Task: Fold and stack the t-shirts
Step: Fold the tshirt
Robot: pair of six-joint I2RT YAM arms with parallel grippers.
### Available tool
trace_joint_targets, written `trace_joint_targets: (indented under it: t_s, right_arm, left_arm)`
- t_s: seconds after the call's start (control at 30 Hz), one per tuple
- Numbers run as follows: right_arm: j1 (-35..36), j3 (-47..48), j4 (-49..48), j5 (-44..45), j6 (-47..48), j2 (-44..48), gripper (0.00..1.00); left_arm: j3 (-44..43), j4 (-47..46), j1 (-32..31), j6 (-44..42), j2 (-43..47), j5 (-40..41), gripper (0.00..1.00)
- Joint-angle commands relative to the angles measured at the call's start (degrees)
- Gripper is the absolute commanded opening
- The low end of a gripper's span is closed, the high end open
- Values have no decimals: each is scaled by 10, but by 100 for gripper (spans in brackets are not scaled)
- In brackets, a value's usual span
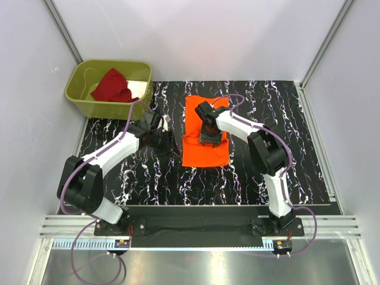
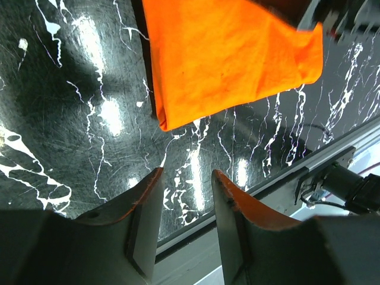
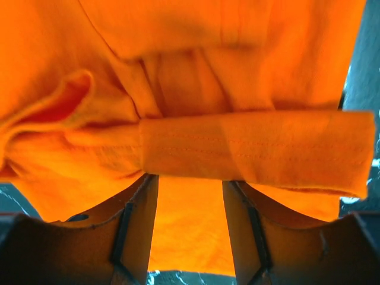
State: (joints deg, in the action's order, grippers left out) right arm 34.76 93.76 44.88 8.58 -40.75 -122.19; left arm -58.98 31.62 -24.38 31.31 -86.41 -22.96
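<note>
Two shirts are concerned: the orange t-shirt (image 1: 205,153) is spread partly folded under the right jaws, and the dark red t-shirt (image 1: 113,86) is heaped in the olive bin (image 1: 89,108), well away from both pairs of jaws. The left gripper (image 2: 187,175) is held parted with nothing between its jaws, an orange corner lying just beyond the tips. The right gripper (image 3: 189,181) is set on the orange cloth, a hemmed band lying across its tips; whether cloth is pinched cannot be told. If the band is only loosely caught, the fold may be dragged askew or dropped when lifted.
</note>
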Motion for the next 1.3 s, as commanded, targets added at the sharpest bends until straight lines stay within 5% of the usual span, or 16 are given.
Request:
trace_joint_targets:
  t_s: [0.0, 0.23, 0.53, 0.73, 0.97, 1.1, 1.27]
  right_arm:
    - [0, 58, 25, 54, 8, -22, 54]
    - [-5, 128, 32, 90, 36, -63, 54]
    - [-54, 377, 126, 109, 133, -144, 58]
    - [-59, 171, 95, -14, 132, 18, 68]
    - [-97, -195, -22, -155, 150, 264, 59]
    - [-128, -286, -79, -230, 179, 307, 42]
    - [-130, -329, -110, -296, 207, 286, 42]
  left_arm:
    - [4, -9, 3, -17, 23, -20, 42]
    - [8, -8, 6, -18, 34, -28, 43]
    - [16, -9, 6, -19, 44, -33, 53]
    - [-12, -41, 5, -7, -23, -78, 54]
    - [-25, -50, 2, -4, -78, -71, 52]
    - [-23, -51, 2, -5, -110, -69, 52]
    - [-23, -61, 2, -2, -128, -67, 47]
